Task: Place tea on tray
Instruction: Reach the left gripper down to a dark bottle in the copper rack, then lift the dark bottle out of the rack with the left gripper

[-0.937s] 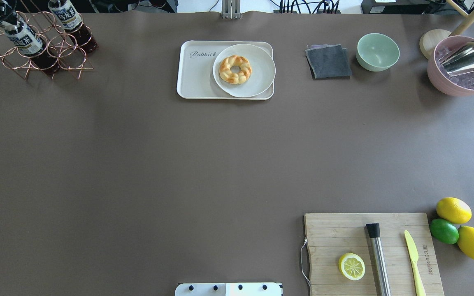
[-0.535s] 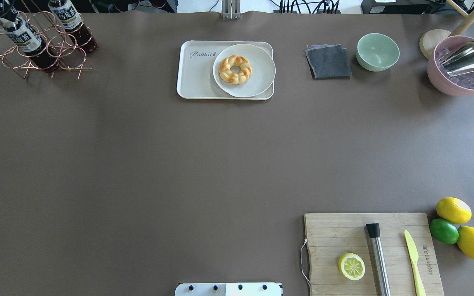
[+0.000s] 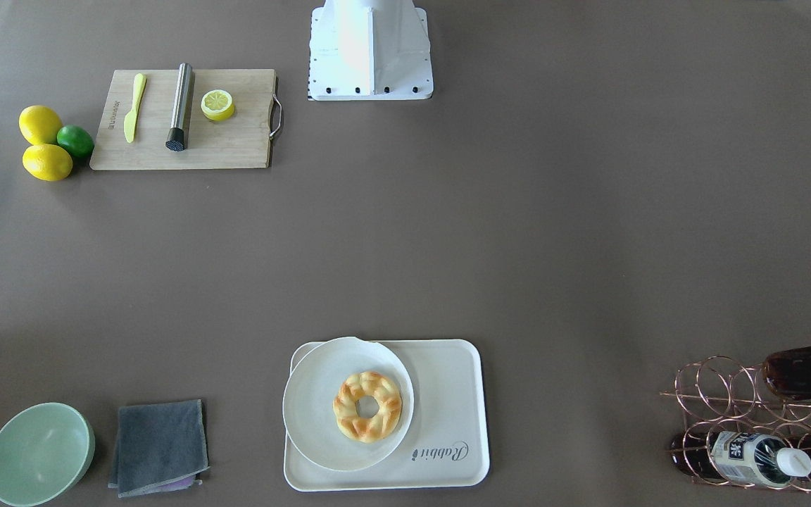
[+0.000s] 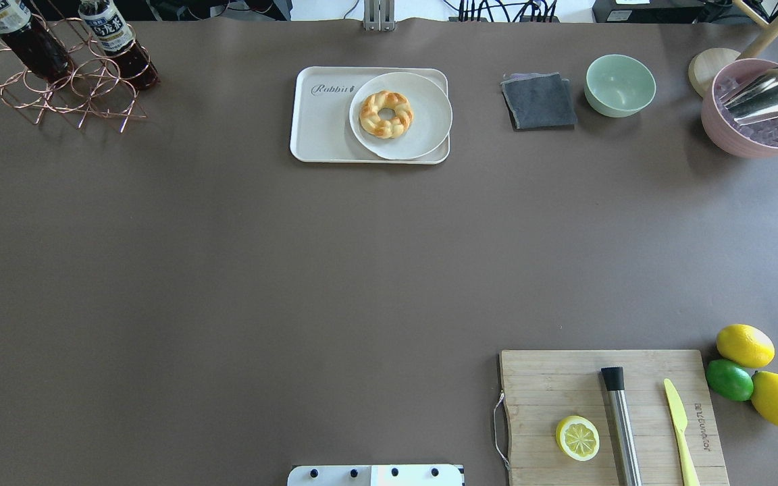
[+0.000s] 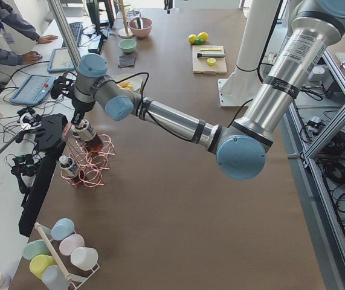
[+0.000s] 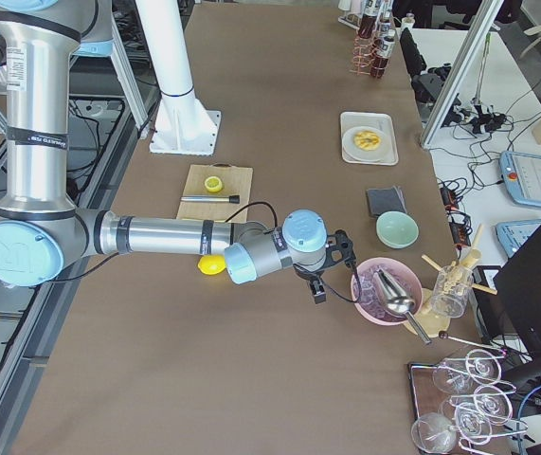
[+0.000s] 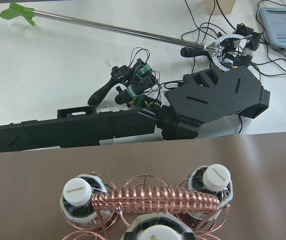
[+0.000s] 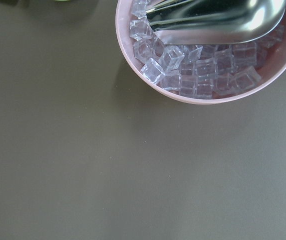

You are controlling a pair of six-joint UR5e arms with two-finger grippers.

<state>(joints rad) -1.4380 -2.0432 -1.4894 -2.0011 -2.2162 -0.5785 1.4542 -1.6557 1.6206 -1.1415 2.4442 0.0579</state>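
The tea (image 4: 32, 48) is at the far left corner of the table. It slants up out of the copper wire rack (image 7: 153, 200), base low over the rings and cap end past the overhead view's edge. In the left side view its neck sits right under the left gripper (image 5: 77, 121). Those jaws are clamped on it, and the tilt suggests the bottle is being carried.

I judge it full, so weighty for its size, with liquid that will slosh. The thin wall would give under a hard squeeze and the label is slick, so the stiff neck below the cap is the best hold.

A second bottle (image 4: 119, 44) lies in the rack just to its right. The tray (image 4: 321, 128) is well to the right along the far edge. Its left part is bare, and a plate (image 4: 423, 131) with a doughnut (image 4: 385, 113) is on its right part. The right gripper (image 6: 319, 284) hovers beside the pink ice bowl (image 4: 747, 145); it is open.

Compared with the overhead view a moment earlier, the bottle has risen farther out of its cell. The dark gripper above it has left that view, and the rack looks nudged a little.
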